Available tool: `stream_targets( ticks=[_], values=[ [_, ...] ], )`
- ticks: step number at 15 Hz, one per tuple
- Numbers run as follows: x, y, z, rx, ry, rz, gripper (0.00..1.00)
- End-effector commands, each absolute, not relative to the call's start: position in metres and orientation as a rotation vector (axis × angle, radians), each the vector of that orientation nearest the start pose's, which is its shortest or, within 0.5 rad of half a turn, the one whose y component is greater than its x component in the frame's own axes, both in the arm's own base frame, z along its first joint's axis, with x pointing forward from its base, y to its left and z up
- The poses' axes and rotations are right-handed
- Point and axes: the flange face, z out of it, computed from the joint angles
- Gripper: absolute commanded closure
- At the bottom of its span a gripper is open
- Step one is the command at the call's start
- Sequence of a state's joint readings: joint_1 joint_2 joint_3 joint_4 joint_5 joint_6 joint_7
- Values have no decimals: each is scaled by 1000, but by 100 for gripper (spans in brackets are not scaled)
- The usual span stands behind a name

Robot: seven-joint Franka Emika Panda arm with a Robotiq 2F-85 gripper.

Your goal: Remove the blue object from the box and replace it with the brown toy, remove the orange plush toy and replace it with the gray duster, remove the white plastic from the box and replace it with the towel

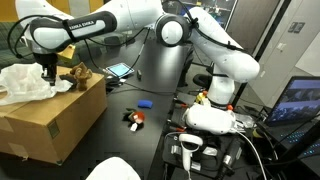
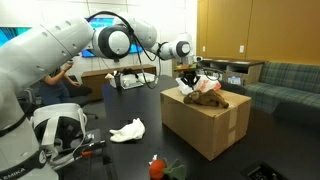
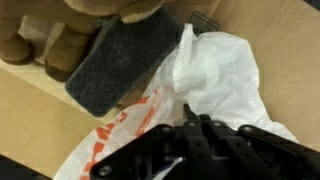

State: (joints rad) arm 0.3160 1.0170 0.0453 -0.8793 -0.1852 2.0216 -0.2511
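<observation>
Gripper [image 3: 190,128], blurred, pinched narrow on one crumpled white plastic bag [image 3: 225,75] atop the brown cardboard box [image 3: 30,120]. Beside it: one gray felt duster block [image 3: 112,58] and one tan-brown soft toy [image 3: 40,45], cropped. One flat blue piece [image 1: 145,103] and one orange-red plush [image 1: 134,118] lie on the table [image 1: 120,135].

Robotics lab set up in what looks like an office lounge.
A white jointed robot arm [image 1: 215,50] stands over a black work table [image 1: 150,135], with a lit computer monitor [image 1: 300,100] and loose black cables [image 1: 250,150] beside its base. Behind are a pale wood-panelled wall [image 2: 240,25] and a dark upholstered sofa [image 2: 285,85].
</observation>
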Motion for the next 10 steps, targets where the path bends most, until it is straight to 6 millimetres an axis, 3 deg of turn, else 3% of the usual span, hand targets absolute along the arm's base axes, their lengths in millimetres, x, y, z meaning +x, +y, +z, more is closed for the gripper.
stream_targets(
  ticks=[1,2,6,10],
  values=[
    [740,273,335,-2965,-1360,-202,100],
    [732,281,350,-2923,-1438,-211,100],
    [701,306,380,-2757,-1736,-209,100],
    [664,305,399,-2584,-2008,-154,100]
  ],
)
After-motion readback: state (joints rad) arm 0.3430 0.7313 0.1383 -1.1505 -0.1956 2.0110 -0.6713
